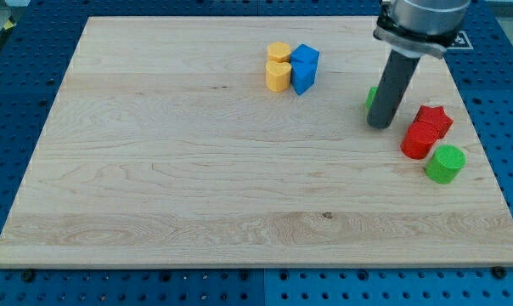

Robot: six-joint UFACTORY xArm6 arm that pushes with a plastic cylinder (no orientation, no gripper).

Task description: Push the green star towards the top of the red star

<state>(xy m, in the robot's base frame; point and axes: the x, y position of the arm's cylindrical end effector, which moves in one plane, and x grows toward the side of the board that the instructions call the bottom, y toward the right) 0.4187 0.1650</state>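
My tip [380,126] rests on the board, bare rod with nothing to clamp. The green star [371,96] sits just behind it, mostly hidden by my rod, touching or nearly so; I cannot tell which. The red star [434,118] lies to my tip's right, near but apart. The star seems close to its goal, so a short nudge rightward remains, I judge.

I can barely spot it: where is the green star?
The green star sits at the view's right, mostly hidden behind my tip, up-left of the red star.
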